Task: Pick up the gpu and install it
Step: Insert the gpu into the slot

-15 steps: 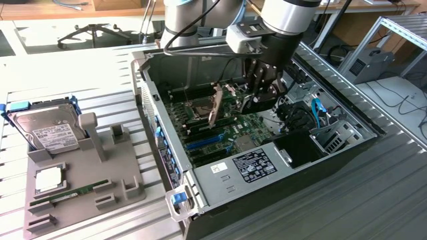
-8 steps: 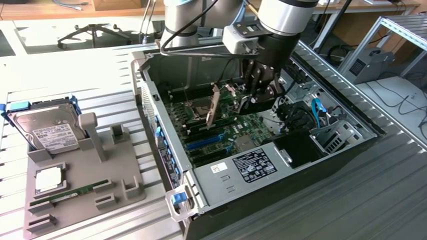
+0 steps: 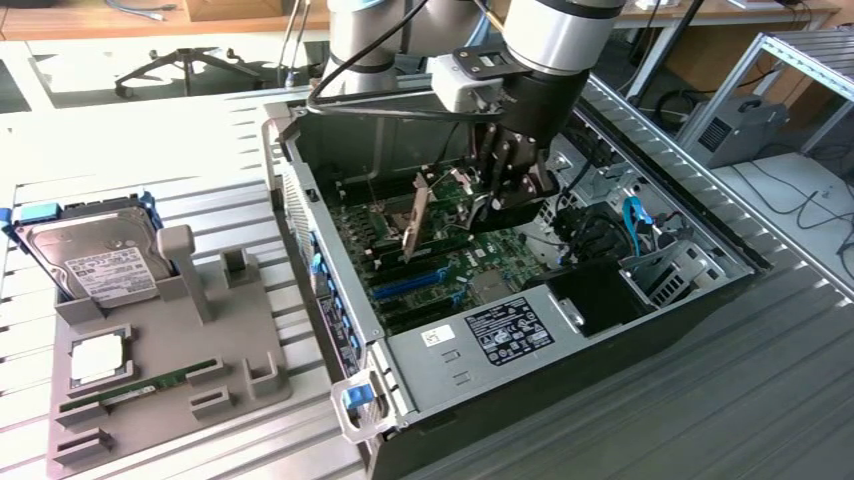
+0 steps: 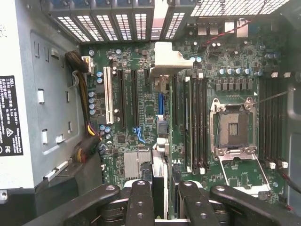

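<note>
One card, the gpu [image 3: 416, 222], stands on edge inside the open computer case [image 3: 694, 215], gripped by the gripper [image 3: 505, 195], whose jaws are clenched on its upper edge. In the wrist view the gripper fingers [image 4: 140, 202] sit nearest the lens, and the gpu [image 4: 160, 155] runs straight out from between them toward twelve o'clock as a thin sliver seen edge-on, ending at its pale metal bracket [image 4: 171, 59] close by the case's rear vents. That long axis lies parallel to the expansion slots [image 4: 123, 101] on the motherboard [image 4: 235, 61], which sit at about eleven o'clock from the gripper; the card lines up over the board just beside them, with the blue slot [image 4: 160, 102] directly along its length.

Whether its lower edge already touches a slot or hangs just above cannot be told, since the card hides its own contact edge. Its fan face is hidden in both views. In the exterior view, far off at nine o'clock from the case, a grey tray [image 3: 174, 350] on the table [image 3: 40, 150] carries a hard drive [image 3: 100, 260] and a RAM stick [image 3: 140, 385].
</note>
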`<action>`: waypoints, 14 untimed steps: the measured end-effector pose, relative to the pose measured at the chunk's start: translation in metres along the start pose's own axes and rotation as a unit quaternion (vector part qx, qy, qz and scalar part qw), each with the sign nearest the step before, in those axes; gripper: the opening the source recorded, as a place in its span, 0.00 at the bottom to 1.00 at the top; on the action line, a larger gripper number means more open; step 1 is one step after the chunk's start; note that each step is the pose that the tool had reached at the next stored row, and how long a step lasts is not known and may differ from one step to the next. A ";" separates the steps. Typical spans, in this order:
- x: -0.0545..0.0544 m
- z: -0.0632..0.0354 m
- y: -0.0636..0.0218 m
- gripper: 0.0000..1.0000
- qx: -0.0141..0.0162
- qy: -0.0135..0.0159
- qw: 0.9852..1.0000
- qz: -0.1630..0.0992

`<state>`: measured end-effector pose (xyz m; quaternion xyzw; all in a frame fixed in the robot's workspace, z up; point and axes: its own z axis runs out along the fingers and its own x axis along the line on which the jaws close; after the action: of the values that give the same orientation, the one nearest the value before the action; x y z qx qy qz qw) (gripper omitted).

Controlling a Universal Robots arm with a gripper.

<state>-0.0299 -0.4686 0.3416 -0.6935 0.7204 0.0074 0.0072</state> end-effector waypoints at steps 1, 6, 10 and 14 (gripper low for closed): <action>0.000 0.0003 0.0015 0.26 0.000 0.000 1.000 0.000; 0.000 0.0016 0.0043 0.26 0.000 0.000 1.000 0.000; 0.000 0.0023 0.0059 0.26 0.000 0.000 1.000 0.000; 0.000 0.0024 0.0062 0.26 0.000 0.000 1.000 0.000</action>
<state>-0.0361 -0.4686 0.3392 -0.6935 0.7204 0.0074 0.0072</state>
